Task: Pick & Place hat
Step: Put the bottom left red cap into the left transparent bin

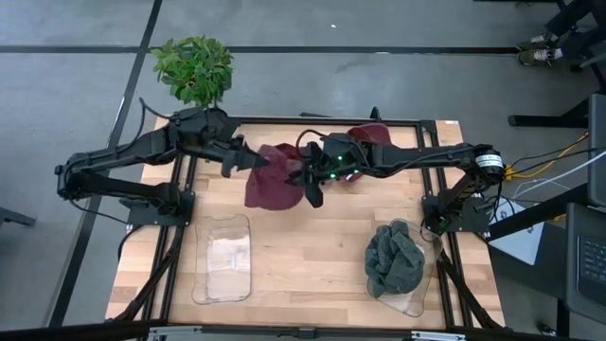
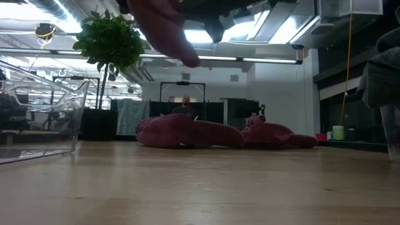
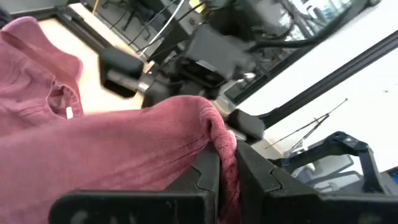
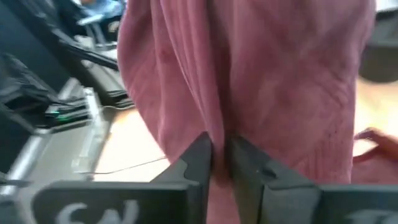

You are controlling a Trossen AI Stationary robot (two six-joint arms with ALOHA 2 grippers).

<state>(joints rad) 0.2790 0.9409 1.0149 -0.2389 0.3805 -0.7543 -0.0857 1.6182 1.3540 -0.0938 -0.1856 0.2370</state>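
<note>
**High view: 2 grippers on 1 maroon hat, lifted at the table's back half**

- Table (image 1: 312, 256): wooden top inside a dark frame. The middle strip between the 2 front containers is bare wood.
- Clear tray (image 1: 222, 258): front left, near the left edge.
- Clear bin (image 1: 417, 301): front right, filled with dark green cloth (image 1: 394, 260), close to the right frame rail.
- Plant (image 1: 194, 68): beyond the back-left corner.
- More maroon hats (image 2: 187, 133): lying in a row on the table, seen in the low view.
- Maroon hat (image 1: 272, 178): hanging above the table's back centre, stretched between both arms.
- Left gripper (image 3: 225, 175): fingers pressed together on a fold of the hat's edge; the cloth runs between the 2 pads.
- Right gripper (image 4: 219, 163): fingers nearly together, a pleat of the hat pinched in the narrow gap; the fabric hangs ahead of them.
</note>
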